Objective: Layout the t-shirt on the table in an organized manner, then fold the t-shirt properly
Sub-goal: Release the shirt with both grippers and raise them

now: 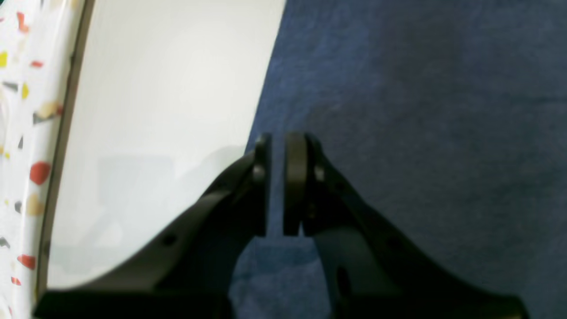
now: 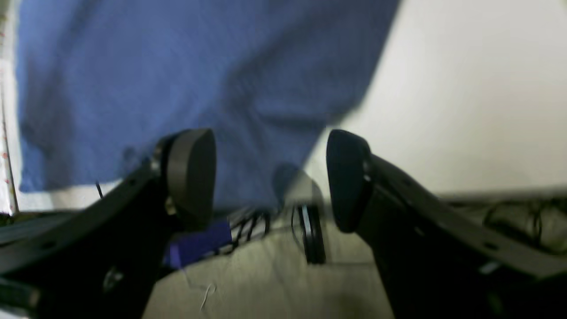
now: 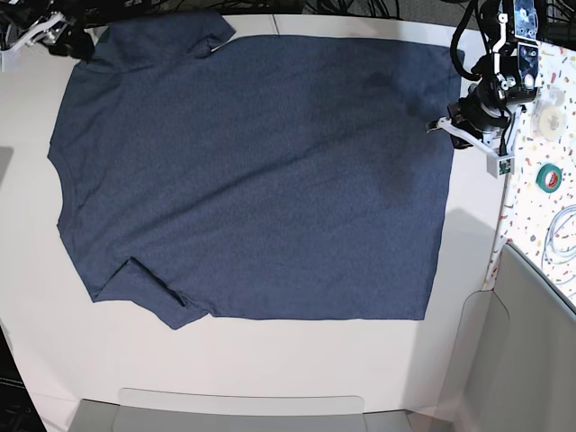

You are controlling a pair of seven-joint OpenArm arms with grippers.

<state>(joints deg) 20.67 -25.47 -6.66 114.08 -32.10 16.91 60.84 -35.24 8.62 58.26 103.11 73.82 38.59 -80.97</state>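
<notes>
The dark blue t-shirt (image 3: 252, 171) lies spread flat on the white table (image 3: 270, 360), plain side up, with its sleeves toward the left of the base view. My left gripper (image 1: 275, 186) sits at the shirt's right edge near the far corner (image 3: 447, 126). Its jaws are nearly together, with nothing in the thin gap. My right gripper (image 2: 270, 177) is open and wide, with nothing between its pads. It hovers over a shirt edge (image 2: 177, 66) by the table's rim (image 2: 465, 88). In the base view only a bit of the right arm (image 3: 40, 31) shows.
A white speckled strip (image 1: 22, 133) runs along the table's right side (image 3: 540, 207), carrying a green tape roll (image 3: 550, 175) and cables (image 3: 562, 234). Beyond the table edge lie floor cables and a purple item (image 2: 199, 246). A grey panel (image 3: 531, 342) stands at the lower right.
</notes>
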